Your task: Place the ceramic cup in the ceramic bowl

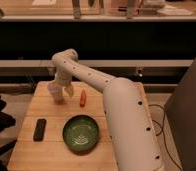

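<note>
table [51, 150]: light wood top, near edge towards me.
ceramic bowl [81, 133]: nearest item, about mid-table. Upright, green with a darker rim, pale pattern at centre, whole interior in view.
black object [39, 129]: flat and oblong, at the bowl's 9 o'clock, apart from it. Long axis runs roughly 12 to 6.
orange object [83, 98]: small and slim, lying on the wood at the bowl's 12 o'clock, well apart from the rim.
gripper [62, 95]: at the bowl's 11 o'clock over the far-left part of the table, pointing down, low above the wood. Near the orange object's 9 o'clock side, not touching it.
grip state: wide open; cannot tell whether it has anything clamped.
ceramic cup [55, 93]: only candidate is a pale shape at the gripper's 9 o'clock side. Cannot separate it from the gripper, or tell held from standing. Not in the bowl.
arm [121, 110]: thick, white. Rises at the table's 4 o'clock edge, reaches across to 11 o'clock, then bends down.
behind: dark counter front at 12 o'clock.
</note>
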Robot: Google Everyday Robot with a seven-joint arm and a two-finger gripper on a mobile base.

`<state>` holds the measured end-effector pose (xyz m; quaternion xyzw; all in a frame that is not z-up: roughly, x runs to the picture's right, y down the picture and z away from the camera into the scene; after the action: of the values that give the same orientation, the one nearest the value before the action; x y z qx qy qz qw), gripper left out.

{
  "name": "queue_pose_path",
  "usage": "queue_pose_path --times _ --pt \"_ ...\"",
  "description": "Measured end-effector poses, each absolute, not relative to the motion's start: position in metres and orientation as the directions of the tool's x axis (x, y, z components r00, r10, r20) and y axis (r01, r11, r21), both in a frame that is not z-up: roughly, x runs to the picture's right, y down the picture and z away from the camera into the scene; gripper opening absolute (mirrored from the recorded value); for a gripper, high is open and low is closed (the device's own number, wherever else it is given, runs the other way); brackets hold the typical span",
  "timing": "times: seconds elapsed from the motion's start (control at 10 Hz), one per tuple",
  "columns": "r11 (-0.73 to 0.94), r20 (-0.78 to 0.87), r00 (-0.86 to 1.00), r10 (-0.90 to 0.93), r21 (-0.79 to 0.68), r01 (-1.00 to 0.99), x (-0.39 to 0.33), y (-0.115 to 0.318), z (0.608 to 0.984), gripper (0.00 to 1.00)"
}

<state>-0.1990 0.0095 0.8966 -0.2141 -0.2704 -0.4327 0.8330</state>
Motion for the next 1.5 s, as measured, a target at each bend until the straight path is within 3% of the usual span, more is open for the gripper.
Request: queue_pose_path --times 1.5 --pt "0.502 0.653 0.441 -0.616 -0.107 0.858 -0.2 0.018 0.91 0.8"
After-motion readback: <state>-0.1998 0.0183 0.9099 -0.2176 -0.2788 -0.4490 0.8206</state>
